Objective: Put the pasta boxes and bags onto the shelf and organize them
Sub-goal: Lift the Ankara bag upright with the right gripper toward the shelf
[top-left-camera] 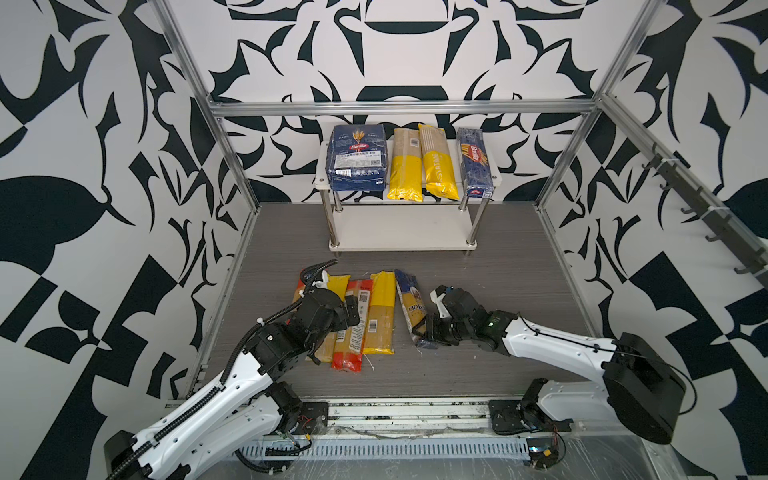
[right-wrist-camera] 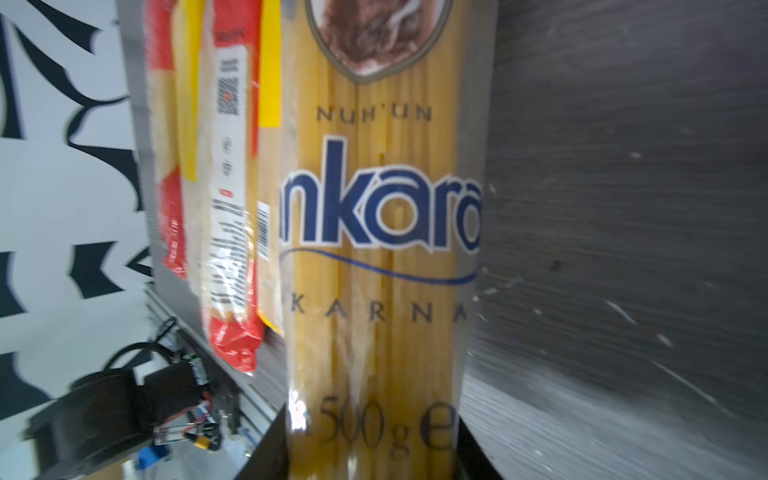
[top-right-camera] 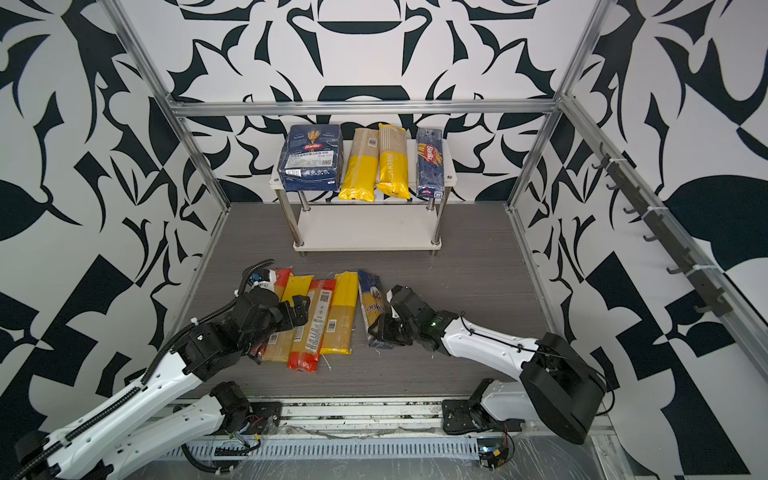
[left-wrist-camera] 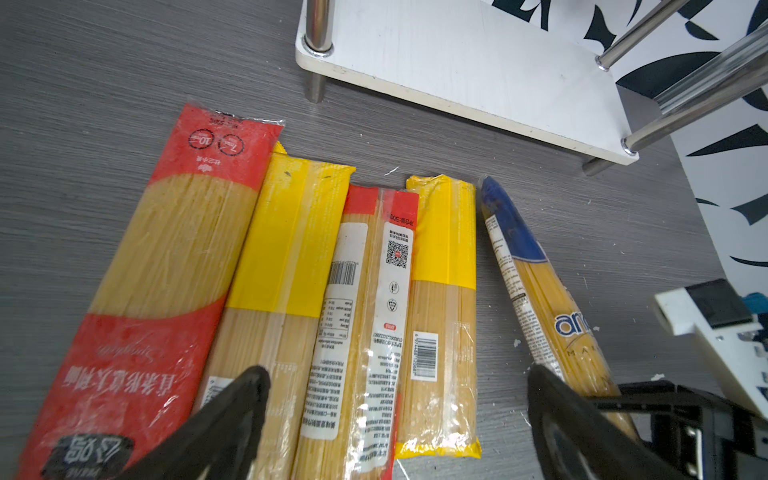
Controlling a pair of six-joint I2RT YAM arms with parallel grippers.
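both top views look down from high; wrist views close on bags [left-wrist-camera: 286, 249].

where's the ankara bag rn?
In both top views the ankara bag is just right of the nearest yellow bag, its near end held up off the table by the right hand.

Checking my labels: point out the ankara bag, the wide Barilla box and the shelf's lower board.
ankara bag [right-wrist-camera: 382, 208]: right wrist view, blue lettering.
wide Barilla box [top-left-camera: 357, 163]: a top view, middle of its face.
lower board [top-left-camera: 401, 226]: a top view, bare middle.
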